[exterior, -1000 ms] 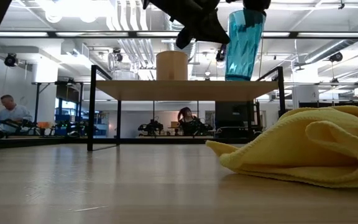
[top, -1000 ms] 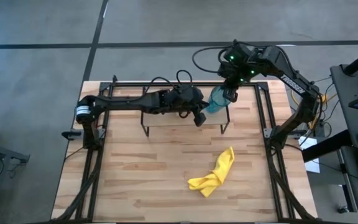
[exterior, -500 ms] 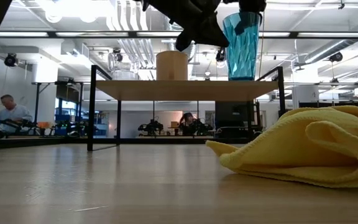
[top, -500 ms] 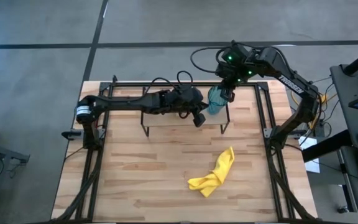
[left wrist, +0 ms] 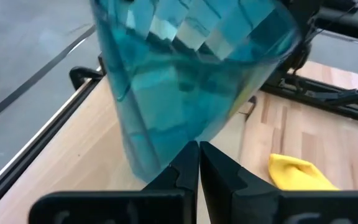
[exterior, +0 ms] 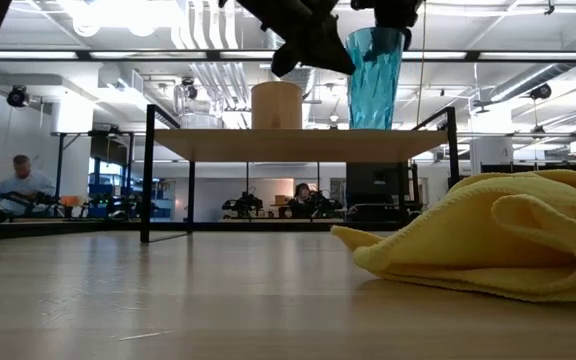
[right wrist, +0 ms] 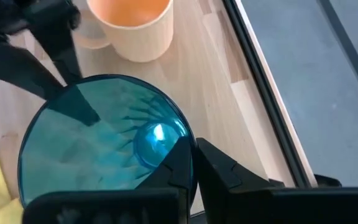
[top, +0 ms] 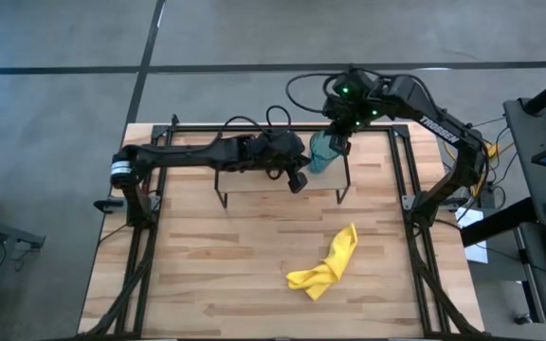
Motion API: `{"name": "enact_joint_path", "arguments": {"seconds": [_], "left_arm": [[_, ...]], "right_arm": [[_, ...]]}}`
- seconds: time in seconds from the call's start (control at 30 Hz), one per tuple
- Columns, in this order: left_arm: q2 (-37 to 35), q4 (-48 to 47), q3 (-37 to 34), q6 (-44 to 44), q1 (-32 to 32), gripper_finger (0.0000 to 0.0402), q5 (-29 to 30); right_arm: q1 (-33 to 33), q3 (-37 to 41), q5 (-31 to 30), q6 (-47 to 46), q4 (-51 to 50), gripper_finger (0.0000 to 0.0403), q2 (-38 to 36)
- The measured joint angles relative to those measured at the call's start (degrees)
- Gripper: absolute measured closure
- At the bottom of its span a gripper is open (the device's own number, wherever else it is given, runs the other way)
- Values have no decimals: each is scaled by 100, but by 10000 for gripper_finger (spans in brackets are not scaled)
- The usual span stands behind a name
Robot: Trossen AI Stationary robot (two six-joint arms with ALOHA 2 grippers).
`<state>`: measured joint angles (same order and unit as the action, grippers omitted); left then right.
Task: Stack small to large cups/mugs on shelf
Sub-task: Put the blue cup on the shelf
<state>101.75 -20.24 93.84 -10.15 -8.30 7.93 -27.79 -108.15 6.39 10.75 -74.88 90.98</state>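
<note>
The teal translucent tumbler (exterior: 373,85) stands tilted at the right end of the shelf (exterior: 268,143), its base at the board. It also shows in the high view (top: 318,156). My right gripper (right wrist: 194,149) is shut on its rim from above. The orange mug (exterior: 276,105) stands upright on the shelf to the tumbler's left, and shows in the right wrist view (right wrist: 138,28). My left gripper (left wrist: 199,149) is shut and hovers over the shelf (top: 299,180), close to the tumbler's side (left wrist: 185,81). I cannot tell whether it touches. I cannot make out the clear glass cup. My right gripper holds the tumbler by its rim (right wrist: 178,121), one finger inside the cup and one outside. The fingers come from above, pointing down. The tumbler hangs tilted below them, its open top leaning slightly away from the mug and its base at the shelf board (exterior: 370,126).
A crumpled yellow cloth (top: 328,265) lies on the tabletop nearer the front right, large in the low view (exterior: 488,235). Black frame rails (top: 401,180) run along the table's sides. People sit in the room beyond the table.
My right gripper has carried the tumbler's top toward the table's left, toward the mug. The tumbler leaned to the right before and now stands nearer upright, while its base has stayed at the shelf board. My left gripper has drifted slightly left.
</note>
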Motion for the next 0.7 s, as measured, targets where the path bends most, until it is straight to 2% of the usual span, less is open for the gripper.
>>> {"name": "enact_joint_path", "arguments": {"seconds": [0.17,0.33,0.5,0.7], "left_arm": [[-268,34,-2,10,3,401,-14],[-505,7,-4,270,0,401,257],[-793,13,-17,760,-9,401,424],[-916,-224,-37,780,-99,401,620]], "right_arm": [[-27,122,8,1,52,393,-8],[-37,215,-3,-140,295,391,-8],[-35,137,-50,-131,381,364,9],[-35,154,-59,-155,350,326,7]]}}
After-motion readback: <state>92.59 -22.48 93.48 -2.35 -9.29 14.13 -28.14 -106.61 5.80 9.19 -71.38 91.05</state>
